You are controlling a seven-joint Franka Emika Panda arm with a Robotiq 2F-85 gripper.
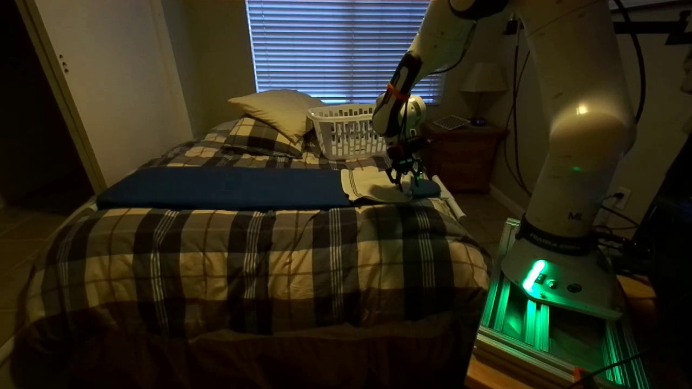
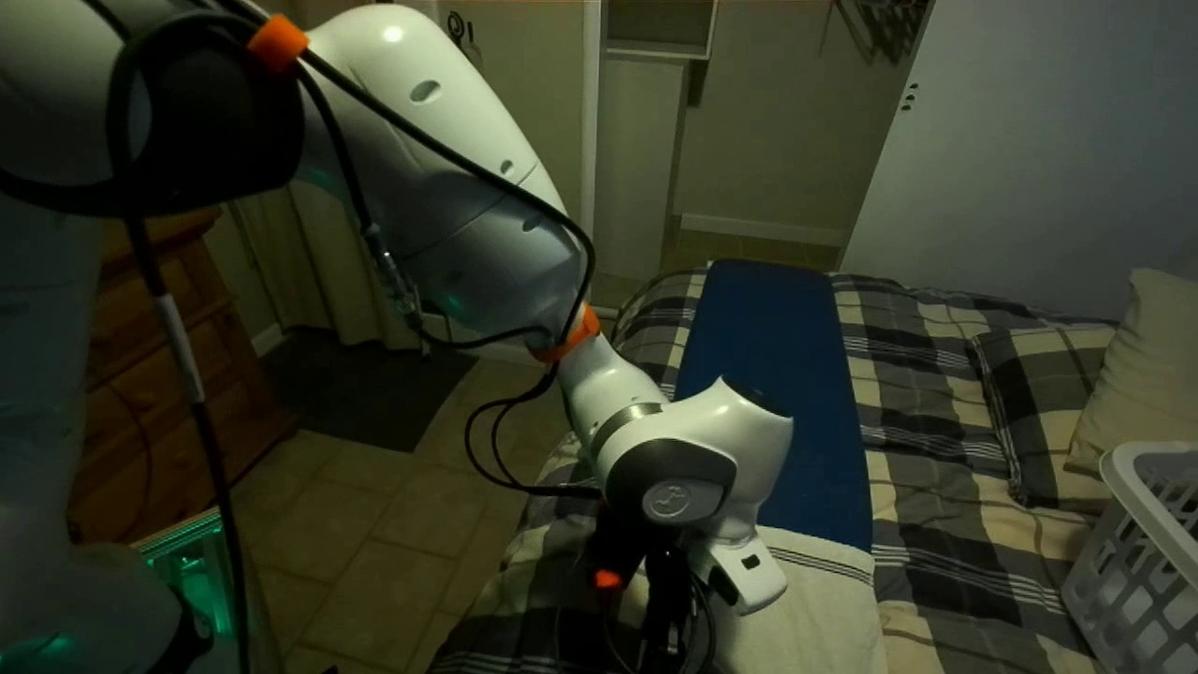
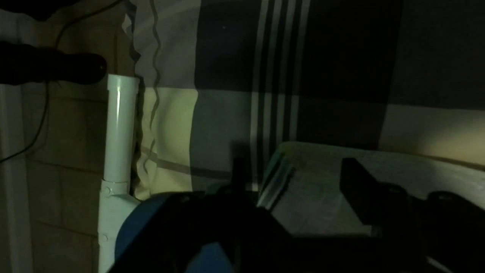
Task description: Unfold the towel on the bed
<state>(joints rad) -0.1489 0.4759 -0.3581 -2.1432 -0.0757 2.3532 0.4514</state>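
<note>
Plaid-covered bed (image 1: pixel 270 259) fills the near side in an exterior view. Robot arm (image 1: pixel 578 102) reaches in from the right. Long blue strip (image 1: pixel 227 186) crosses the bed left to right; the towel (image 1: pixel 370 183) lies over its right part, a striped edge to the left. At the towel's right edge the hand (image 3: pixel 293 180) stands spread — nothing pinched. Step, as judged: spreading, probably late. Next: close the fingers on the towel, then check for leftover folds. Unclear — layer count, whether the hand touches. In an exterior view the arm (image 2: pixel 468 253) hides some towel; wrist view dark.
</note>
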